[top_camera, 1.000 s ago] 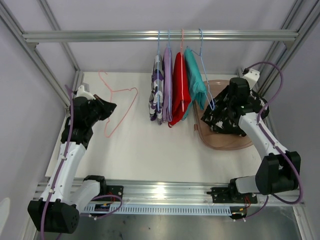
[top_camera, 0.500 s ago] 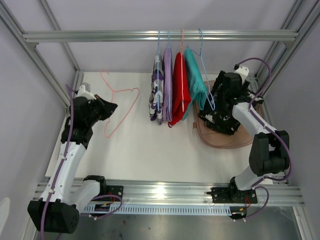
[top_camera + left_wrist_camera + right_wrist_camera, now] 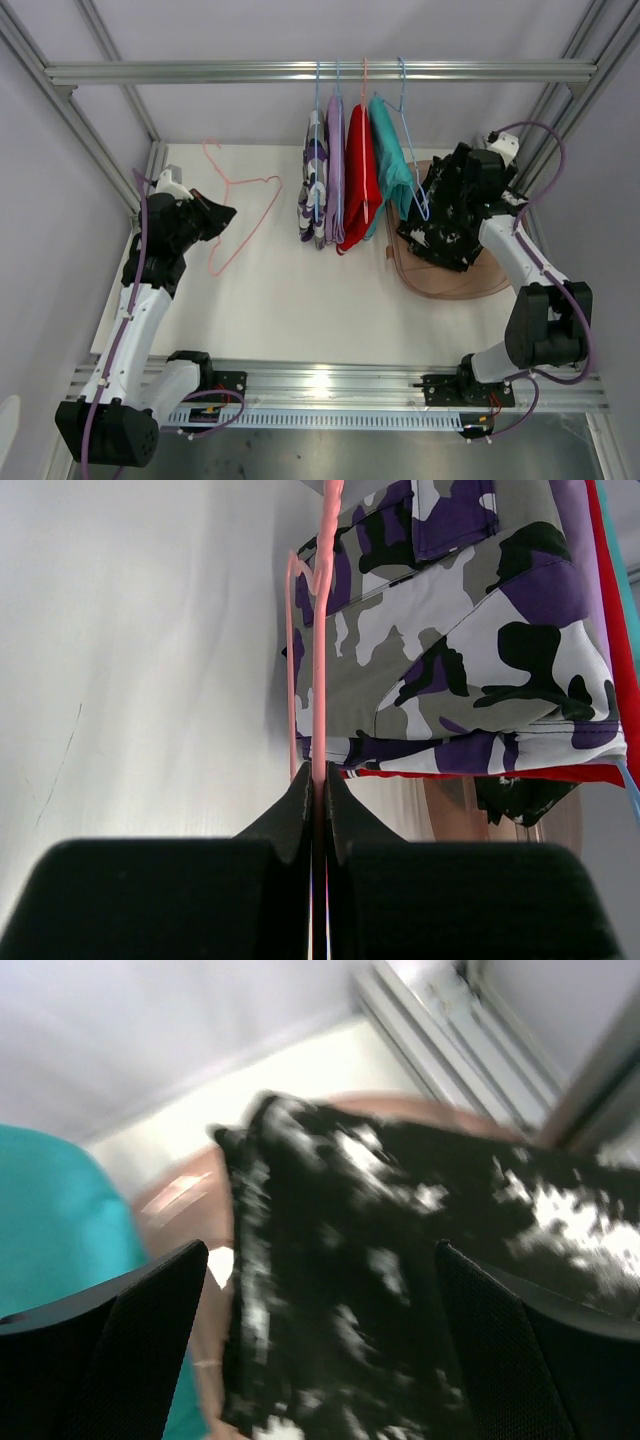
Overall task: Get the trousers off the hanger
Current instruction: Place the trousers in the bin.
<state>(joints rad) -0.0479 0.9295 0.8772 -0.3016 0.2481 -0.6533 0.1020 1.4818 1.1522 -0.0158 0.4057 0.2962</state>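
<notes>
My left gripper [image 3: 225, 212] is clamped shut on the wire of a bare pink hanger [image 3: 321, 630]. In the left wrist view the 2 fingers [image 3: 290, 815] pinch that wire with no gap between them. The hanger reaches out over the white table [image 3: 280, 300], left of the hanging clothes and apart from them.

My right gripper [image 3: 320, 1250] has its jaws spread wide and grasps nothing. It is poised over the black trousers [image 3: 440, 235], the pair flecked with white. That pair lies crumpled in a brown tray [image 3: 470, 288] at the right side of the table, off any hanger. The right wrist view is blurred, so I cannot tell whether my fingers touch the cloth.

4 pairs hang from the metal rail [image 3: 200, 72], packed side by side. From left to right they are the purple-and-white patterned trousers [image 3: 314, 195], the lilac trousers [image 3: 336, 160], the red trousers [image 3: 360, 185] and the teal trousers [image 3: 390, 165]. The blue hanger that holds the teal pair hangs from the same rail, its lower end close to my right gripper.
</notes>
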